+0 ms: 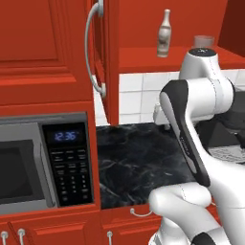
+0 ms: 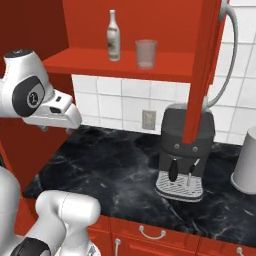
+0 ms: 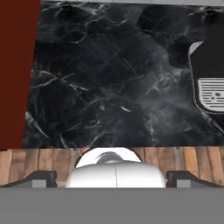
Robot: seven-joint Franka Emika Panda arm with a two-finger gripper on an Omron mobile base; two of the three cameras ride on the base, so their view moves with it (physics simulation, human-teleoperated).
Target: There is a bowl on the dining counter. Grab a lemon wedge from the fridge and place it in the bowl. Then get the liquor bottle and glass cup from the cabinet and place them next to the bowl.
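Note:
The red cabinet stands open, its door (image 1: 106, 57) swung out with the curved grey handle (image 1: 91, 48) showing. On its shelf (image 2: 120, 67) stand a pale liquor bottle (image 2: 114, 36) (image 1: 164, 34) and, to its right, a clear glass cup (image 2: 146, 53) (image 1: 203, 41). My gripper (image 2: 56, 129) hangs well below and left of the shelf, pointing down at the black marble wall counter (image 3: 113, 87). Its fingertips (image 3: 41, 177) stand wide apart, open, with nothing between them. The bowl, lemon wedge, fridge and dining counter are out of view.
A built-in microwave (image 1: 43, 162) sits to the left of the counter. A dark coffee machine (image 2: 185, 150) stands on the counter under the open door, with a white canister (image 2: 247, 160) at the far right. White tiles back the counter.

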